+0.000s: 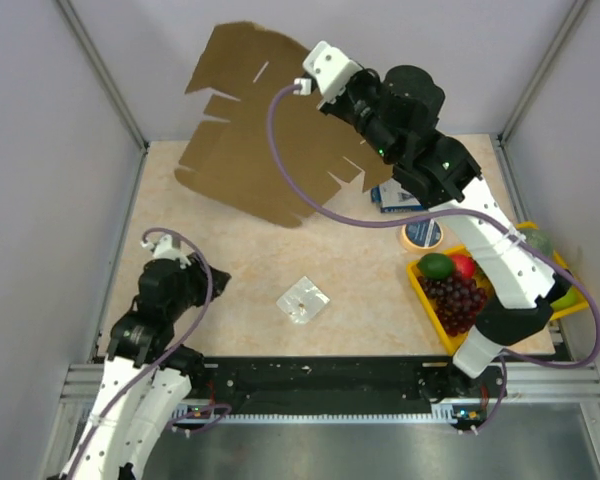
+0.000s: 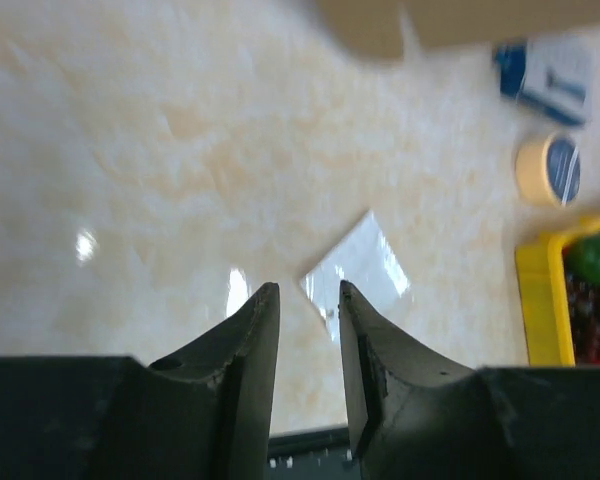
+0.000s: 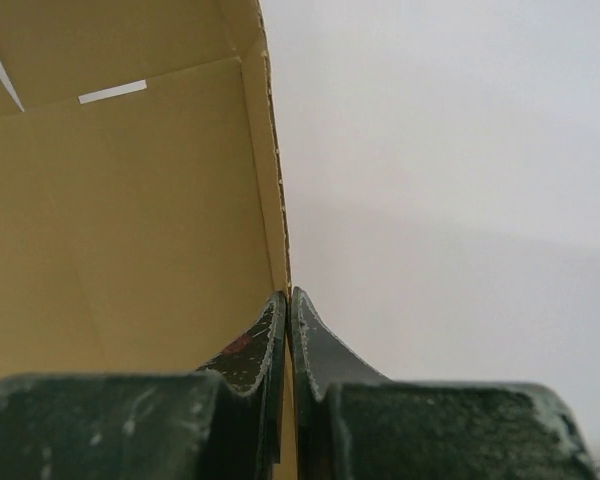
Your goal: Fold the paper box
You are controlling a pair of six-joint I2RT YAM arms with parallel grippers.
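Note:
The paper box is a large brown die-cut cardboard sheet with flaps and slots, held tilted in the air over the back of the table. My right gripper is shut on its right edge. In the right wrist view the fingers pinch the thin cardboard edge, with the brown sheet spreading to the left. My left gripper sits low near the front left, away from the sheet. Its jaws stand apart with nothing between them. A corner of the sheet shows at the top of the left wrist view.
A small white square packet lies mid-table, just beyond my left fingertips. At the right are a blue-and-white flat package, a tape roll and a yellow tray of fruit. Grey walls enclose the table.

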